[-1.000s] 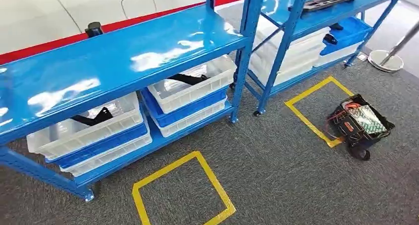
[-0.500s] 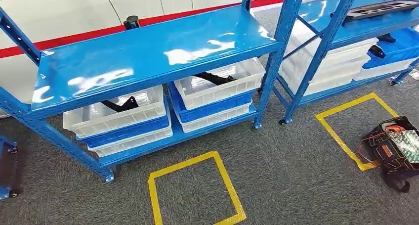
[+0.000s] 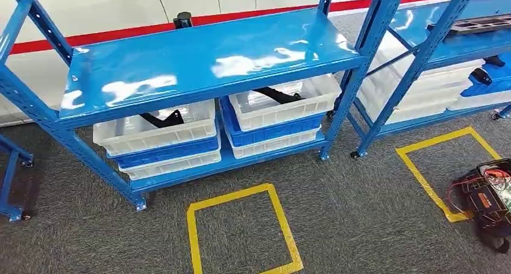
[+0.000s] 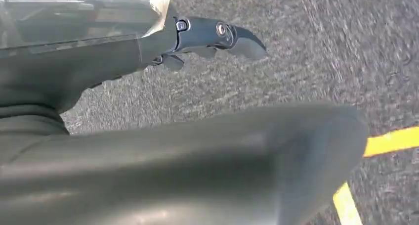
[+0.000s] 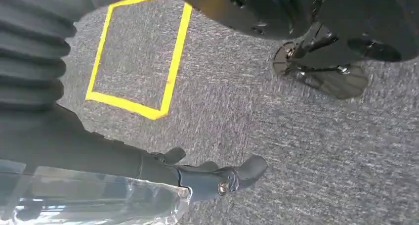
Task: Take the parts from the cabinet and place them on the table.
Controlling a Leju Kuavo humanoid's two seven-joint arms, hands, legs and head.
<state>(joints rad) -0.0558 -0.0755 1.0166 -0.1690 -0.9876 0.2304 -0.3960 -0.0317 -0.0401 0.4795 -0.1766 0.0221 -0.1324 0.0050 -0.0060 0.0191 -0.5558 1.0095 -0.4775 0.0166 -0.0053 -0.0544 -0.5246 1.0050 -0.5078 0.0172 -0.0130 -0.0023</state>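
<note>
Head view looked down on a blue cabinet (image 3: 199,60) standing on grey carpet (image 3: 361,226), its glossy top shelf bare apart from a small dark object (image 3: 182,20) at the back edge. On the lower shelf sat 2 stacks of bins side by side. At the left, a white bin (image 3: 158,131) rested on a blue one, and a black part (image 3: 161,118) lay inside it, toward its front wall. Just to the right, a second white bin (image 3: 284,99) topped another blue bin, holding a second black part (image 3: 277,94) that lay slanted across it. On the floor in front of the cabinet, between the 2 stacks, a yellow tape square (image 3: 241,232) was marked on the carpet. Further right stood a second blue rack (image 3: 434,39) with a dark tray (image 3: 476,24) on its upper shelf and more white and blue bins below; a second yellow square (image 3: 446,165) lay before it, with a black tool bag (image 3: 488,199) at its right corner. In the left wrist view, the left hand (image 4: 207,37) hung over the carpet, fingers loosely extended and grasping nothing. In the right wrist view, the right hand (image 5: 212,175) likewise hung released above the carpet, near a yellow square.
</note>
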